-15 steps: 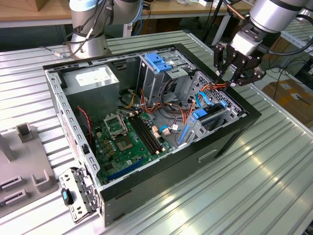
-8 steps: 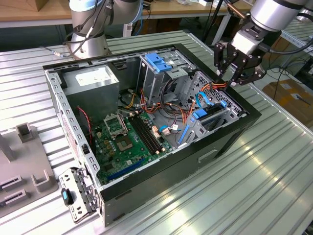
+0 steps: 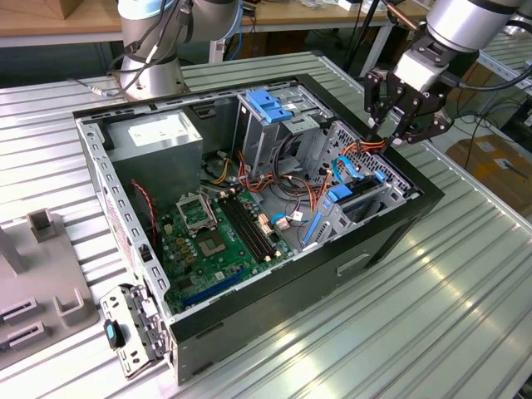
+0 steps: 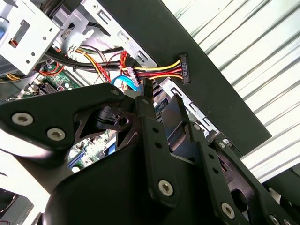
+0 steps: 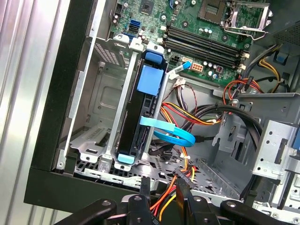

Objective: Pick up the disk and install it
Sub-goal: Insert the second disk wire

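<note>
**A:** Count?

**B:** I see one disk (image 5: 140,117), one open PC case (image 3: 274,307), one power supply (image 3: 158,137), one looped blue data cable (image 5: 174,136) and one black power plug (image 4: 183,68) on red, yellow and black wires. A second arm's base (image 3: 150,50) stands on the far side of the case from the pincer.

**A:** Surface, room?

**B:** Ribbed metal bench (image 3: 432,316), case lying on its side with the board facing up. Grey fixture (image 3: 41,249) at the far end of the bench from the pincer. Workshop tables behind, cardboard box (image 3: 490,158) off the bench.

**A:** Pincer?

**B:** My pincer (image 3: 384,140) hangs over the case corner by the drive bay. In both wrist views the fingers (image 4: 145,108) stand a narrow gap apart, nothing gripped. The plug lies just past the tips, not touching as far as I can tell.

**A:** Disk?

**B:** Below the pincer, standing on edge in the bay's metal cage (image 5: 101,154), blue carrier tabs at both ends.
</note>
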### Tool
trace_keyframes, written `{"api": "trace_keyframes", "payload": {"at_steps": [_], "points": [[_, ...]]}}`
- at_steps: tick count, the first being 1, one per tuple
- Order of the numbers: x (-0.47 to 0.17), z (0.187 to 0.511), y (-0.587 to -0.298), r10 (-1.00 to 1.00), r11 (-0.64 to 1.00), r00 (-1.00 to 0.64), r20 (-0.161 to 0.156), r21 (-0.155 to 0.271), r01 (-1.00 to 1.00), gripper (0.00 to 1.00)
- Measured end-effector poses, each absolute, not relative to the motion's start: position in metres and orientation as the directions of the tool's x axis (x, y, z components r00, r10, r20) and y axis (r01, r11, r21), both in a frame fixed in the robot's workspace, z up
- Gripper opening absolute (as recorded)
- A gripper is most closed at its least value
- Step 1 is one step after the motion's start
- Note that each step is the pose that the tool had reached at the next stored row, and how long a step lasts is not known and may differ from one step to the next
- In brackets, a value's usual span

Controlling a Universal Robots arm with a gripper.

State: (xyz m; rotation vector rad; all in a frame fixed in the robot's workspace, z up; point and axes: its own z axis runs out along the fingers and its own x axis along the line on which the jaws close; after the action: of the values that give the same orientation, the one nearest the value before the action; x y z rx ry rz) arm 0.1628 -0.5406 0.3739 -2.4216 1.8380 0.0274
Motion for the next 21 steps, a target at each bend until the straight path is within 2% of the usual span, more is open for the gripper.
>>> {"api": "trace_keyframes", "payload": {"at_steps": [21], "points": [[0.179, 0.374, -0.541, -0.944, -0.317, 0.322, -0.075, -0.070, -0.946, 0.36]]}}
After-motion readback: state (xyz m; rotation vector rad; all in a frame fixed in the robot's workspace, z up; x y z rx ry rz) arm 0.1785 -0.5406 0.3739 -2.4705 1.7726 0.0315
